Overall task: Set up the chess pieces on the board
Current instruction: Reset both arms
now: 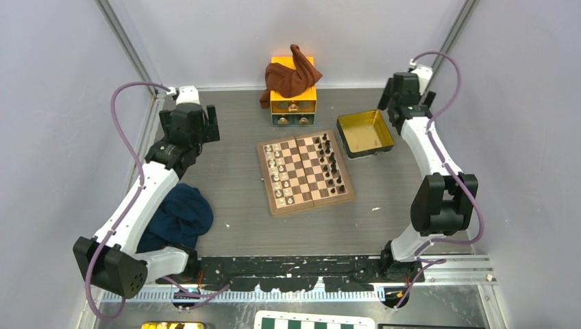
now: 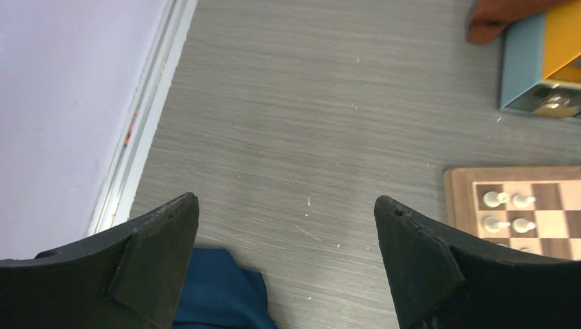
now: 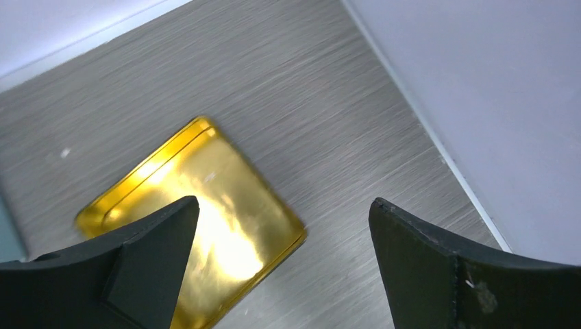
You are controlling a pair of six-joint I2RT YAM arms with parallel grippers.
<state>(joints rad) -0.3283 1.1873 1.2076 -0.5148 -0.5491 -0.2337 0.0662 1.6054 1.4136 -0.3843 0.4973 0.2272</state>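
Square wooden chessboard [image 1: 306, 173] sits mid-frame, cream-white chess pieces [image 1: 277, 175] left, dark chess pieces [image 1: 331, 164] right. Left pincer [image 2: 286, 205] and right pincer [image 3: 284, 205] stand wide, empty. Rows are tight: a descending pincer may topple neighbours

You have a brown cloth [image 1: 291, 75] draped on a yellow drawer box [image 1: 293, 104], with a gold tray [image 1: 366, 130] to its right. A dark blue cloth [image 1: 179, 216] lies front-left. At the bottom edge there is what looks like a green-and-white checkered board [image 1: 312, 322].

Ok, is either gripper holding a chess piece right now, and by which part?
Nothing is held. The left gripper and the right gripper both stand open and empty, off the board.
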